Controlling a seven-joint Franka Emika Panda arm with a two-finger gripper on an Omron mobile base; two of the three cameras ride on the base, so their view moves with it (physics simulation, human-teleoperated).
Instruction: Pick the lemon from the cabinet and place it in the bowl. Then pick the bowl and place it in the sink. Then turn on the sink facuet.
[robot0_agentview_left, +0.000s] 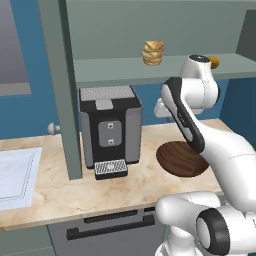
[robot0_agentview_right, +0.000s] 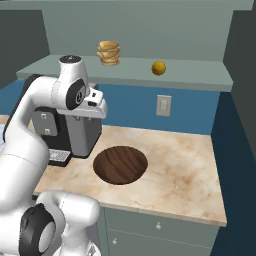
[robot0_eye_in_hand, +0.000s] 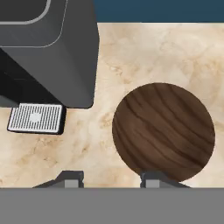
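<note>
The lemon (robot0_agentview_right: 159, 68) rests on the cabinet shelf (robot0_agentview_right: 195, 75), right of centre; in the left base view it (robot0_agentview_left: 215, 61) peeks out from behind my arm. On the counter below lies the dark wooden bowl (robot0_agentview_right: 120, 164), empty. My gripper (robot0_eye_in_hand: 111, 179) hangs open above the counter and points down, its fingertips (robot0_eye_in_hand: 70, 178) spread with nothing between them. Seen from the hand, the bowl (robot0_eye_in_hand: 164, 131) is just ahead of the right tip. A corner of the pale sink (robot0_agentview_left: 15, 172) lies at the far left. The faucet is out of view.
A tan stack of ridged food (robot0_agentview_right: 108, 52) stands on the shelf left of the lemon. A grey coffee machine (robot0_agentview_left: 110, 127) with a drip tray (robot0_eye_in_hand: 36, 118) stands left of the bowl. The open cabinet door (robot0_agentview_left: 60, 90) juts out edge-on. A wall outlet (robot0_agentview_right: 163, 105) sits under the shelf.
</note>
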